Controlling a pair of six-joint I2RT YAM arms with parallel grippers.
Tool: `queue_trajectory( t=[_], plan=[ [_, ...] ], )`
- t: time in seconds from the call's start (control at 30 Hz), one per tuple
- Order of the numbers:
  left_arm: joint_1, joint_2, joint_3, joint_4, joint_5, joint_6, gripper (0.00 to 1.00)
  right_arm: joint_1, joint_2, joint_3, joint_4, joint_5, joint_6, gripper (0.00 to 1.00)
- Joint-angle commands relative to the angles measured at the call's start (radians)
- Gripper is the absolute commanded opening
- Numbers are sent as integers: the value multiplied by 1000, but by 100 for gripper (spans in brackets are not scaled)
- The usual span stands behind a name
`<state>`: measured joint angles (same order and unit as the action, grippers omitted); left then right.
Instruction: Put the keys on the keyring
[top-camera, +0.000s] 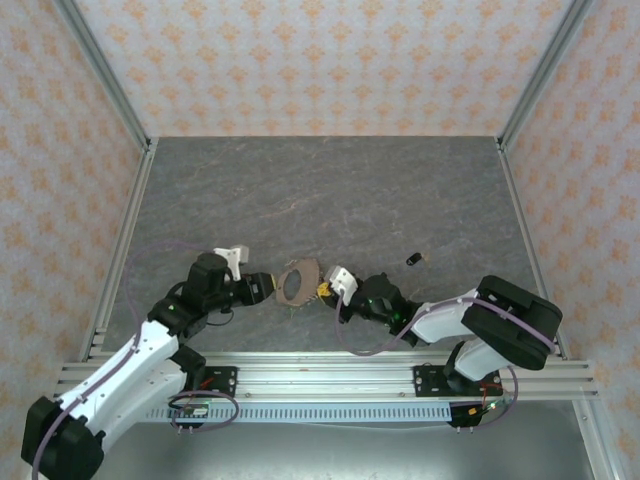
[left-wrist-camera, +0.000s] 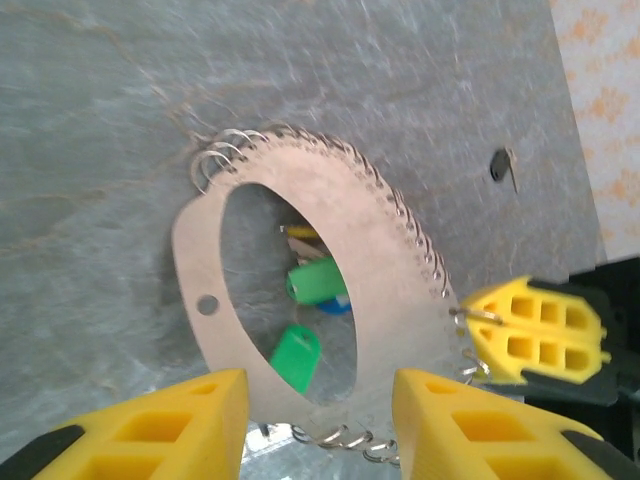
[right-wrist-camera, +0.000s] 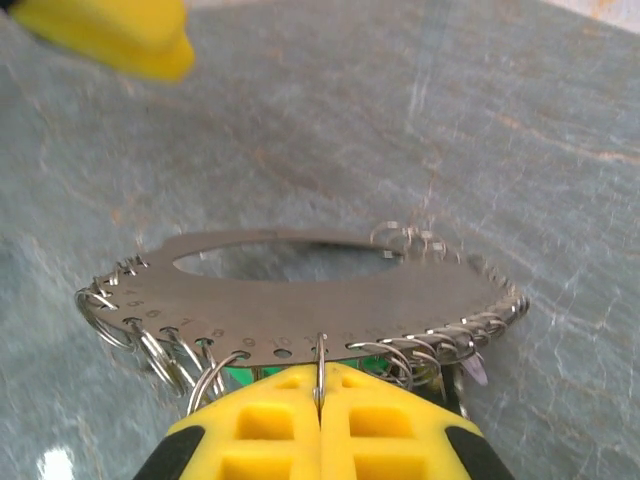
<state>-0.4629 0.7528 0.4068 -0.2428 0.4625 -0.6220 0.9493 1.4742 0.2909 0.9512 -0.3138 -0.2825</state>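
1. Yellow ribbed fingers of the right gripper: clenched together, with a thin wire link pinched upright between them.
2. Round grey-brown flat keyring with an oval open centre and a rim fringed with wire links: held raised and tilted between the two grippers. The right gripper is met at one edge, and the left is just short of the opposite edge.
3. Left gripper: jaws parted and held just short of the keyring's near rim. The pads do not yet press on it.
4. Small green-headed keys and a blue one: seen through the open centre, beneath the keyring.
5. Small dark-headed key: laid loose on the grey stone-patterned table, well apart from the keyring, beyond the right gripper on its outer side. It is judged to be the piece left to thread. The right arm is the nearer, so the keyring would need to be entrusted to the left gripper. The key's long axis is too small to be read.
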Motion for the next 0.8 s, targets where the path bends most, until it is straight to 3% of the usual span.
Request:
queue_trajectory(
  t=[0.0, 0.17, 0.43, 0.63, 0.77],
  plan=[
    [-71, 73, 72, 54, -33, 37, 39, -19, 2, -3, 185, -122, 70, 0],
    [-129, 204, 118, 125, -78, 31, 34, -25, 24, 19, 224, -141, 57, 0],
    [-151, 366, 137, 149, -46, 15, 20, -27, 119, 28, 290, -75, 94, 0],
    [-164, 416, 111, 187, -20, -7, 16, -26, 203, 25, 450, -67, 185, 0],
    [-164, 407, 117, 171, 0, 3, 16, -26, 217, 44, 450, -49, 195, 0]
  ],
)
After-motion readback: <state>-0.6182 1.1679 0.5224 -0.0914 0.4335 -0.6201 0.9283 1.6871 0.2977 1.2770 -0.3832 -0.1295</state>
